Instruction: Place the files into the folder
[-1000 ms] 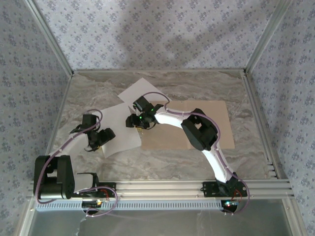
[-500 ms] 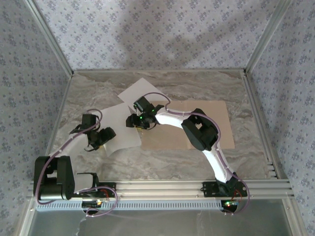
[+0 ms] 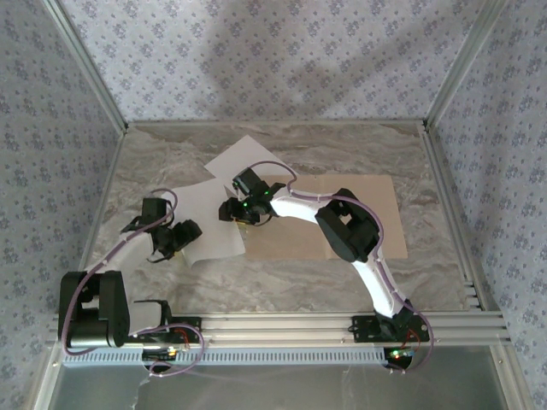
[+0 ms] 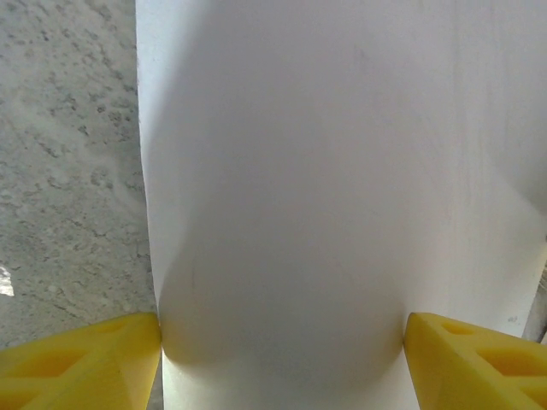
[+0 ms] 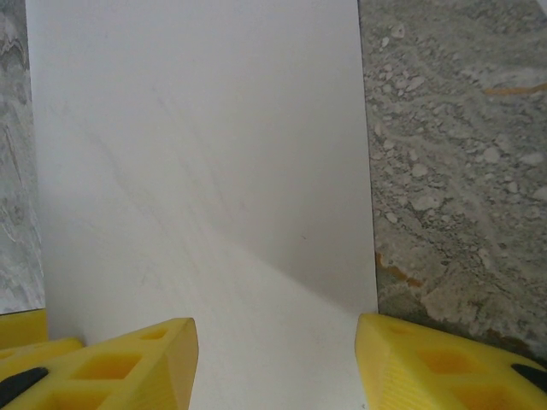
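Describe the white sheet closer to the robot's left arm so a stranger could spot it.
Find the tan folder lying flat on the marbled table. Two white sheets lie by its left end; take the nearer sheet, whose left edge meets the left end effector, not the tilted far sheet.

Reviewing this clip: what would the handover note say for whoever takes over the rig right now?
Left gripper: jaws apart astride the nearer plain white paper sheet, which bows between them; grip uncertain.
Right gripper: jaws apart over white paper; which sheet is unclear.
Flat tan-brown cardboard folder lies on the marble table, right of that sheet and the farther white sheet.
Done: nothing filed. Left: both sheets into the folder.
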Controlling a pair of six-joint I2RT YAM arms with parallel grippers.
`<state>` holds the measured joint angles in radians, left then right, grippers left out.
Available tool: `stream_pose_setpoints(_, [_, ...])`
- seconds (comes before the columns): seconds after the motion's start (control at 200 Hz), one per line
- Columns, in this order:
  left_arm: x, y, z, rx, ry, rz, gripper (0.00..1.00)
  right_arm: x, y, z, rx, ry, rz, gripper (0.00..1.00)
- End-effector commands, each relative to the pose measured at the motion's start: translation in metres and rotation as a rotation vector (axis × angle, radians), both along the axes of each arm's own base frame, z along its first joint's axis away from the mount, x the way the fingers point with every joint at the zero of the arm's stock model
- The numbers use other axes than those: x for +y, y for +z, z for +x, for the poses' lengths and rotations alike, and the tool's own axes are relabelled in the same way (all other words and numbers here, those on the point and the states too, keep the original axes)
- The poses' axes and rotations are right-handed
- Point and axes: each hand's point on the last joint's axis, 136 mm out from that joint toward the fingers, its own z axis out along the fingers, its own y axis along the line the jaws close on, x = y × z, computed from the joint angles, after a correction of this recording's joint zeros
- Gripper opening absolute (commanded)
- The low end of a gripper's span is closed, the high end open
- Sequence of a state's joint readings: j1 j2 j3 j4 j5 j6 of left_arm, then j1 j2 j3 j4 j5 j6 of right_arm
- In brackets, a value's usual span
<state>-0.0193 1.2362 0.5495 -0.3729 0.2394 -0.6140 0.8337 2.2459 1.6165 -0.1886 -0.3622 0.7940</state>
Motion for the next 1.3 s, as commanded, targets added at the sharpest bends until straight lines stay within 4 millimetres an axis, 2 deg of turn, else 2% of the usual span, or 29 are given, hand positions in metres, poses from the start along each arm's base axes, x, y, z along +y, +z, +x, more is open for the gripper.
stream_pose_setpoints(0.0, [-0.006, 0.005, 0.002, -0.029, 0.002, -0.042, 0.74, -0.006, -0.038, -0.039, 0.135, 0.038, -0.071, 0.54])
stream_pose_setpoints(0.34, [-0.011, 0.005, 0.003, -0.037, 0.005, -0.080, 0.70, -0.001, -0.030, -0.042, 0.141, 0.040, -0.046, 0.54])
stream_pose_setpoints(0.825, [-0.020, 0.003, 0.006, -0.040, 0.017, -0.145, 0.53, 0.003, -0.017, -0.042, 0.149, 0.043, -0.003, 0.54])
stream_pose_setpoints(1.094, [-0.023, 0.008, 0.008, -0.042, 0.023, -0.169, 0.46, 0.007, 0.021, -0.037, 0.152, 0.037, 0.084, 0.56])
stream_pose_setpoints(1.294, [-0.025, 0.014, 0.008, -0.055, 0.030, -0.187, 0.41, -0.003, 0.049, -0.030, 0.135, 0.017, 0.126, 0.61])
